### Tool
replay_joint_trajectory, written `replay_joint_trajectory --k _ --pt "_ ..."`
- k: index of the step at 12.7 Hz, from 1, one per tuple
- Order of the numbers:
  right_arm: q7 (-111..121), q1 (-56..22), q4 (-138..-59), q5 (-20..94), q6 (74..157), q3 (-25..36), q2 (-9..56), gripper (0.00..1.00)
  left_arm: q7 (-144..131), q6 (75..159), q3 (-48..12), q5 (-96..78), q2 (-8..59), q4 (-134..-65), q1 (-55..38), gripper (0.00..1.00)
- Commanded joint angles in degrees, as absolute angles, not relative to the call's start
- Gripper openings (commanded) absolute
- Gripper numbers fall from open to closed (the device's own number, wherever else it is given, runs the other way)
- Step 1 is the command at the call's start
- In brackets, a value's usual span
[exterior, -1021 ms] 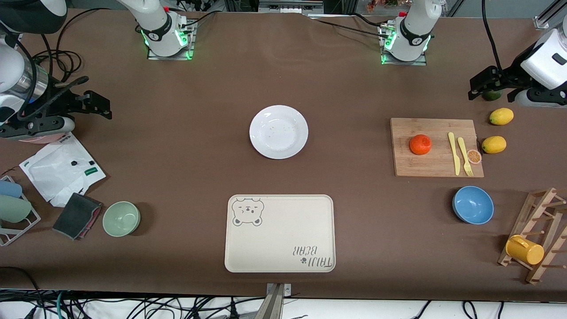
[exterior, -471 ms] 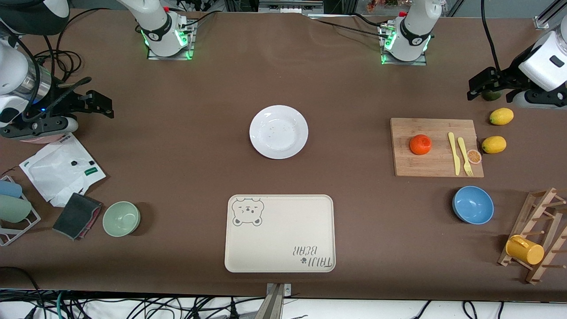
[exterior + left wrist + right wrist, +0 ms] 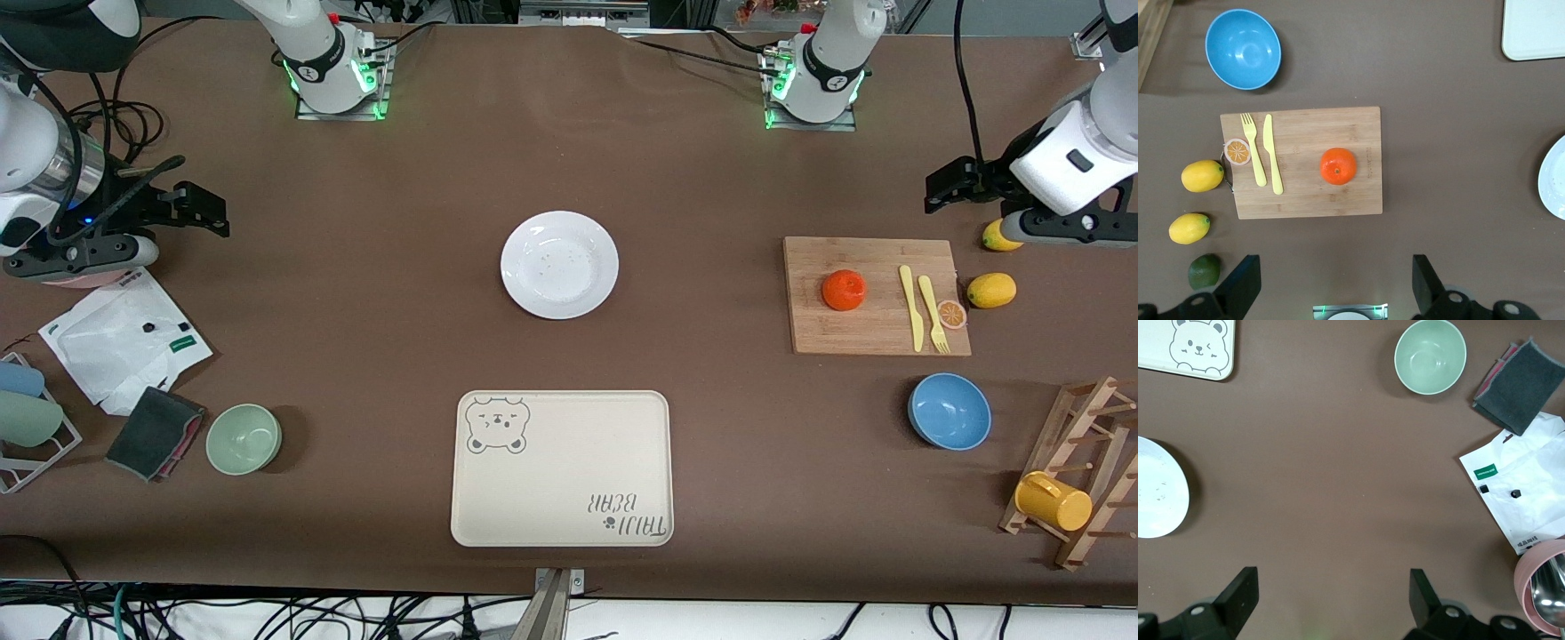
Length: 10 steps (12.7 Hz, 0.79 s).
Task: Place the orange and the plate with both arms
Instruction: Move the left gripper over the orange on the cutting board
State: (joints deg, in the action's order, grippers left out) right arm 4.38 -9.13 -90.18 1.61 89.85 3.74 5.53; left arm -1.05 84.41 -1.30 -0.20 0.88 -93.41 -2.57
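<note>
The orange sits on a wooden cutting board toward the left arm's end of the table. The white plate lies empty at the table's middle. My left gripper hangs open over the bare table beside the board's edge that lies farthest from the front camera, holding nothing. My right gripper is open and empty over the right arm's end of the table, well away from the plate.
A yellow fork and knife and an orange slice share the board. Lemons, a blue bowl and a rack with a yellow cup stand nearby. A cream bear tray lies nearer the camera than the plate. A green bowl, dark cloth and white bag lie below the right gripper.
The left gripper has lowered slightly and now partly hides one lemon in the front view. The right gripper moved slightly toward the table's middle, then held still.
</note>
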Motion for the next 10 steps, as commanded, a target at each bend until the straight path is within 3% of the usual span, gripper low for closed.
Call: replay_joint_trajectory --k 1,4,10 --pt "3.4 -9.1 -90.4 1.1 89.3 3.6 5.3 1.0 0.3 84.1 -1.2 1.4 2.7 -95.0 -3.0 1.0" --pt "3.4 -9.1 -90.4 1.1 89.3 3.6 5.4 1.0 0.4 89.3 -1.2 1.4 3.6 -99.8 -2.5 1.0" --pt "3.4 -9.1 -90.4 1.1 89.3 3.6 5.4 1.0 2.3 119.6 -1.2 1.4 3.3 -122.5 -2.2 1.0"
